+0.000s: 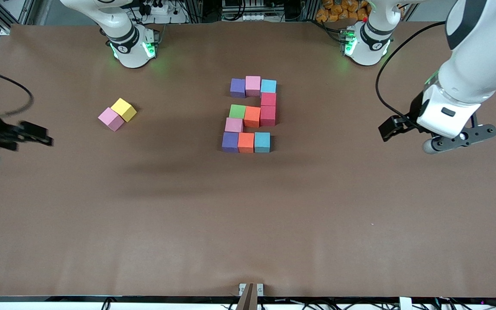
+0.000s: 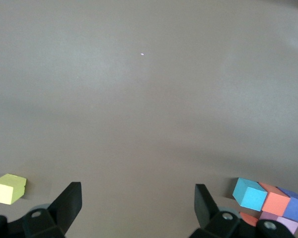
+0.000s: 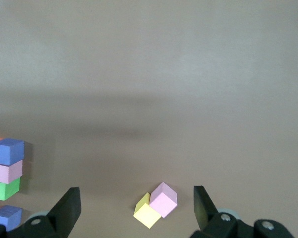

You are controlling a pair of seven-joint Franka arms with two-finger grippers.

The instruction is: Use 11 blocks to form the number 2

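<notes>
Thirteen blocks (image 1: pixel 251 115) lie well apart from both spread fingers (image 2: pixel 67 201).

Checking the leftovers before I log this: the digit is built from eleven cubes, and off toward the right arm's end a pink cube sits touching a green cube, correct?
Not quite. The cube touching the pink cube is a yellow cube, not green; the front view shows it. The rest holds: the digit has eleven cubes.

Light: bright, even, overhead
Shadows: soft broad band on worktop (image 1: pixel 196 172) nearer the front camera than the number 2 (image 1: pixel 251 115); short ones at cubes
Glare: green glow at arm bases
Blur: right gripper (image 1: pixel 37 134) smeared; wrist views slightly soft, washed-out
</notes>
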